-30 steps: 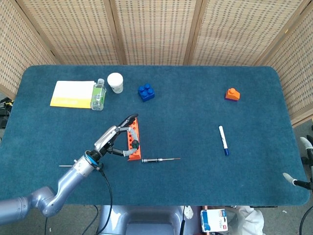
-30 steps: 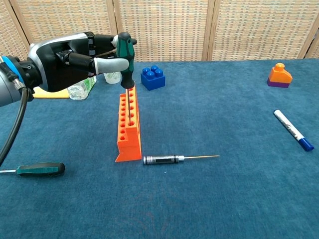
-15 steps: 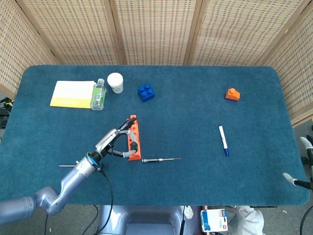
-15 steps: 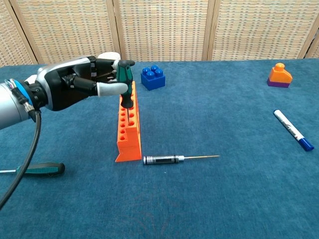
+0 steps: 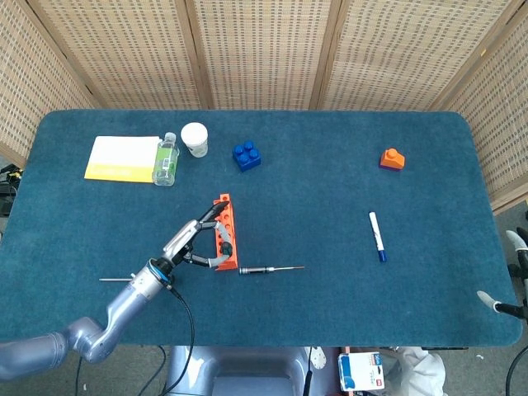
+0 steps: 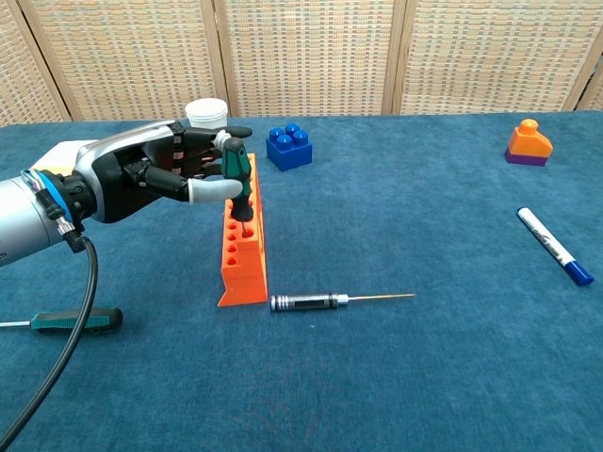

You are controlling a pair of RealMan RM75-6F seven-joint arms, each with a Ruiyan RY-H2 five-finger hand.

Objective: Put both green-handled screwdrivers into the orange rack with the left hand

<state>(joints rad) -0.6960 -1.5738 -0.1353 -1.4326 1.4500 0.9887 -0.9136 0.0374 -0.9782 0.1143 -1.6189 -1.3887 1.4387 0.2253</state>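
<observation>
1. Lowering the first green-handled screwdriver (image 6: 236, 175) into the orange rack (image 6: 241, 243): compared with a second ago, when the handle stood high above the rack with a long stretch of shaft bare, the handle now sits just above the rack's top face and almost no shaft shows. The left hand (image 6: 155, 173) has come down with it.
2. Meaning for the task: the first tool appears nearly or fully seated in one of the holes toward the near half of the rack; letting go is the likely next step. This is a judgement, since the hole's depth cannot be seen.
3. Fingers (image 6: 212, 190): the thumb and the fingers opposite pinch the handle from both sides; the rest stretch out behind and past it.
4. Second green-handled screwdriver (image 6: 77, 320): lying flat on the table (image 6: 424, 377) near its front-left edge, well apart from the rack, untouched.
5. Appearance of the task's things: the held tool is upright, short, with a dark green and black handle; the rack is a long stepped orange block with two rows of round holes, standing on the table.
6. Right hand (image 5: 516, 272): barely visible at the frame's edge in the head view; its state cannot be told.
</observation>
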